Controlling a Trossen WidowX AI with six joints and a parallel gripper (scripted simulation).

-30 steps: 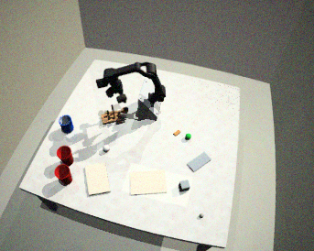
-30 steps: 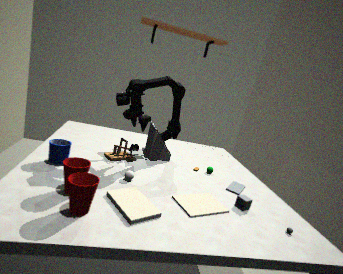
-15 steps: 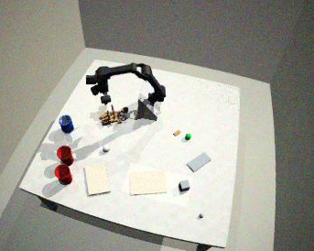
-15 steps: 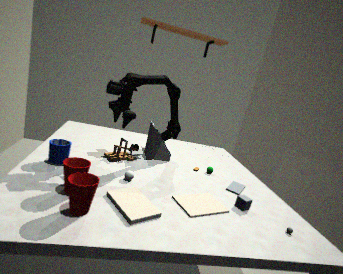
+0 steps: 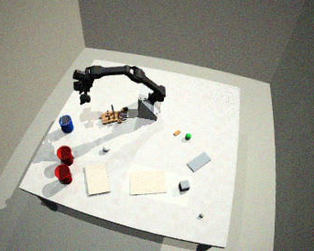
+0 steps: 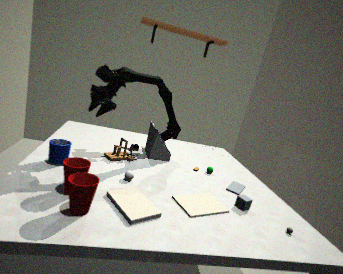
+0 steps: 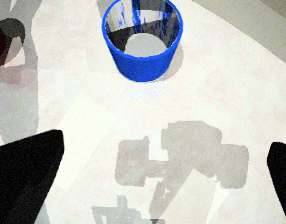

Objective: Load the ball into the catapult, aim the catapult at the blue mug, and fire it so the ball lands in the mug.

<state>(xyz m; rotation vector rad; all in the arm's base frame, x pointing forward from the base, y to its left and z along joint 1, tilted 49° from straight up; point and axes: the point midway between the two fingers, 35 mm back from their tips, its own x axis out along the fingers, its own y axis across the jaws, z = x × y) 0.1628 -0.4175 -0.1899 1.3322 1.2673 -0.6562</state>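
The wooden catapult (image 5: 110, 117) (image 6: 117, 156) stands on the table to the left of the dark wedge. A dark round thing (image 5: 124, 110) (image 6: 134, 147) shows at its wedge-side end; I cannot tell for sure whether it is the ball in the cup. The blue mug (image 5: 66, 125) (image 6: 59, 152) (image 7: 144, 69) stands upright near the table's left edge; no ball shows inside it in the wrist view. My gripper (image 5: 84, 99) (image 6: 94, 112) (image 7: 170, 148) is wide open and empty, high above the table, between the catapult and the mug. The catapult is out of the wrist view.
Two red cups (image 5: 64, 155) (image 5: 63, 175) stand along the left side. A dark wedge (image 5: 146, 111) (image 6: 157, 146) stands by the arm's base. A pale ball (image 5: 106, 148), two cream boards (image 5: 98, 180) (image 5: 147, 182), a green ball (image 5: 188, 136), a grey plate (image 5: 199, 161) and a dark cube (image 5: 184, 185) lie about.
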